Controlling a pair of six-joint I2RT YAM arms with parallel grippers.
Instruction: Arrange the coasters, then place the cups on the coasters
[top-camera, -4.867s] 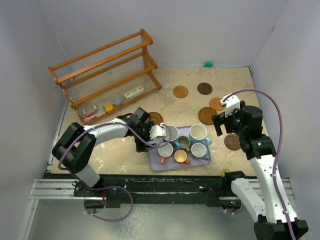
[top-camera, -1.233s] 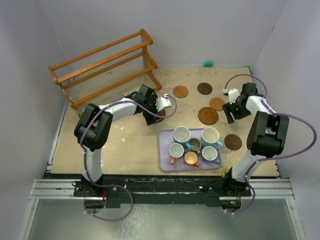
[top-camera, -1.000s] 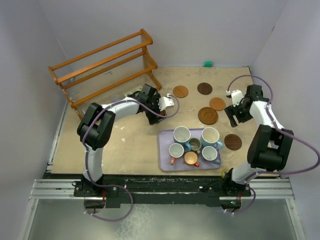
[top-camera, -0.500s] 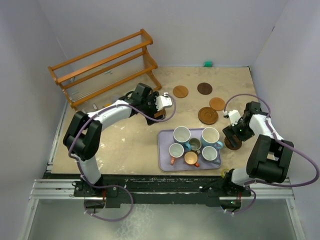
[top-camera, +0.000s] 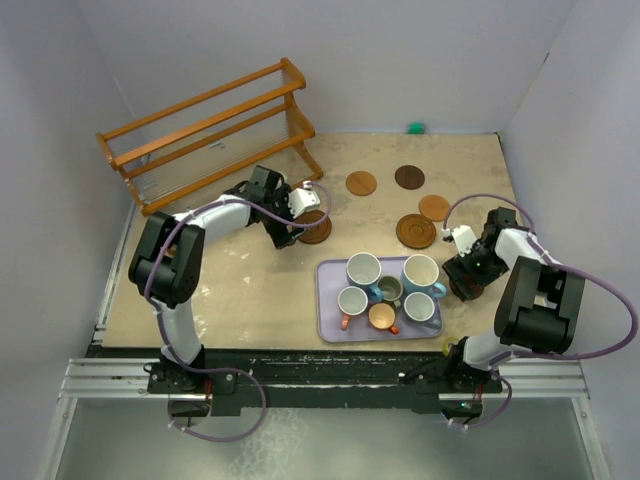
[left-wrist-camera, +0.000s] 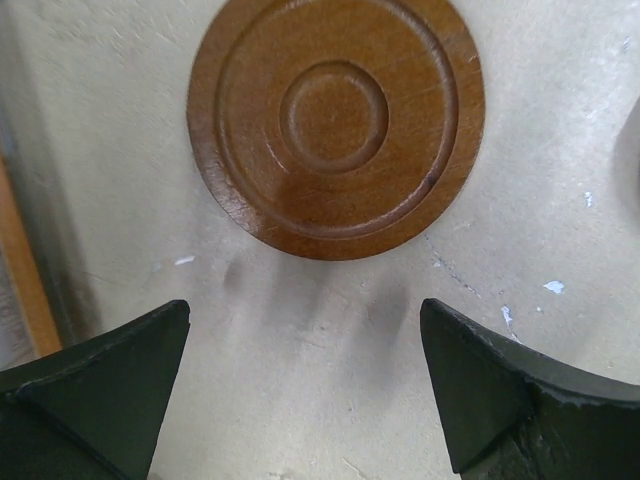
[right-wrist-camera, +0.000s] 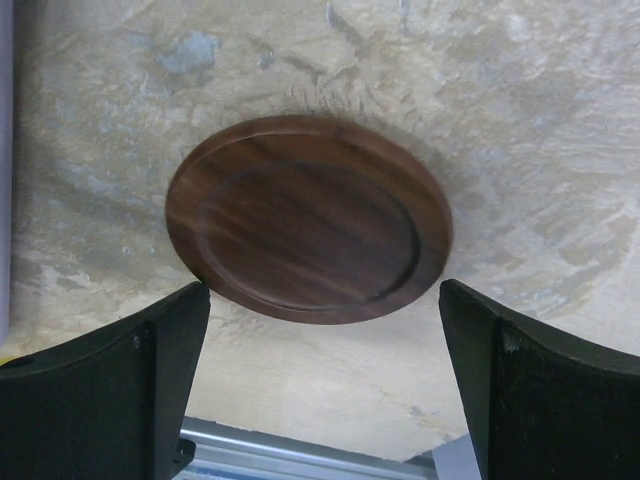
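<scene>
A ringed brown coaster (left-wrist-camera: 335, 125) lies flat just ahead of my open, empty left gripper (left-wrist-camera: 305, 390); from above it (top-camera: 314, 228) sits right of that gripper (top-camera: 291, 226). My right gripper (right-wrist-camera: 325, 385) stands open around the near side of a dark coaster (right-wrist-camera: 308, 218), its fingers apart from the rim, at the table's right (top-camera: 466, 282). Other coasters (top-camera: 361, 183) (top-camera: 409, 177) (top-camera: 434, 207) (top-camera: 415, 231) lie further back. Several cups, among them white-and-blue ones (top-camera: 363, 270) (top-camera: 421, 272) and an orange one (top-camera: 382, 317), stand on the lavender tray (top-camera: 326, 305).
A wooden rack (top-camera: 210, 140) stands at the back left, close behind my left arm. A small green object (top-camera: 415, 128) sits at the back wall. The table's near edge and metal rail (right-wrist-camera: 300, 450) lie just past the dark coaster.
My left gripper has drawn back to the left, uncovering the ringed coaster. My right gripper has come from the far coasters toward the near edge, down to the dark coaster.
</scene>
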